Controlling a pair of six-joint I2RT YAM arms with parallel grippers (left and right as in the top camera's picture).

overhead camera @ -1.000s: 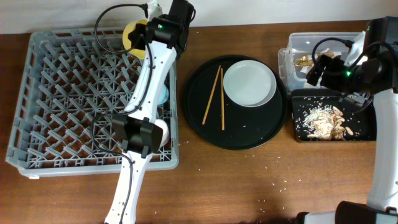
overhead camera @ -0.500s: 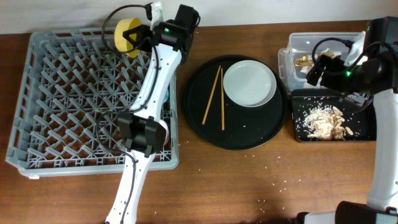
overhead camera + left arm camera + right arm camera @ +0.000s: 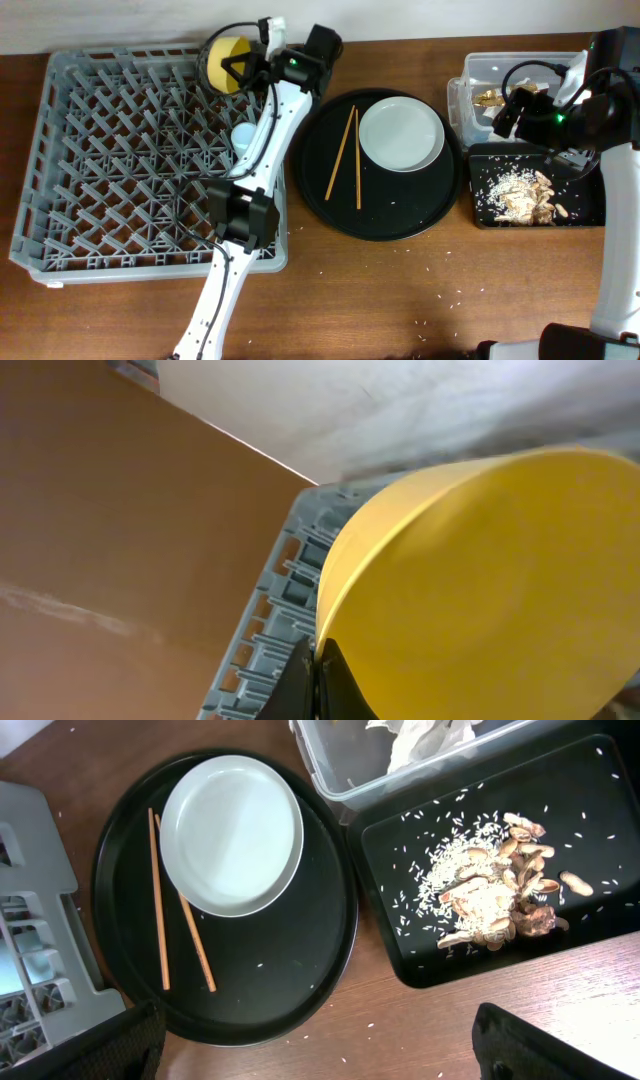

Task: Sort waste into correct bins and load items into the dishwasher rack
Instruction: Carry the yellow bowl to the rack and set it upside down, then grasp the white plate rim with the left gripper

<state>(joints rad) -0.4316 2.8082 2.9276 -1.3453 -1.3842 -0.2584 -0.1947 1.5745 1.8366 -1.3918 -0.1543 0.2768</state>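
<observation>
— Dishwasher rack (image 3: 150,160) fills the left of the counter (image 3: 400,300). What's beside it?

— The round black tray (image 3: 320,205), carrying the plate (image 3: 401,134).

— And the yellow bowl (image 3: 228,50)?

— I have it at the rack's far edge, near the right corner, with my left fingers (image 3: 300,688) clamped on its rim. It's tipped on its side, its open mouth facing right, toward my gripper.

— Anything close?

— A light-blue cup (image 3: 243,135) sits in the rack under my arm. The chopsticks (image 3: 345,160) lie lengthwise near-to-far, left of the plate. My right fingers (image 3: 110,1045) are spread, holding nothing.
</observation>
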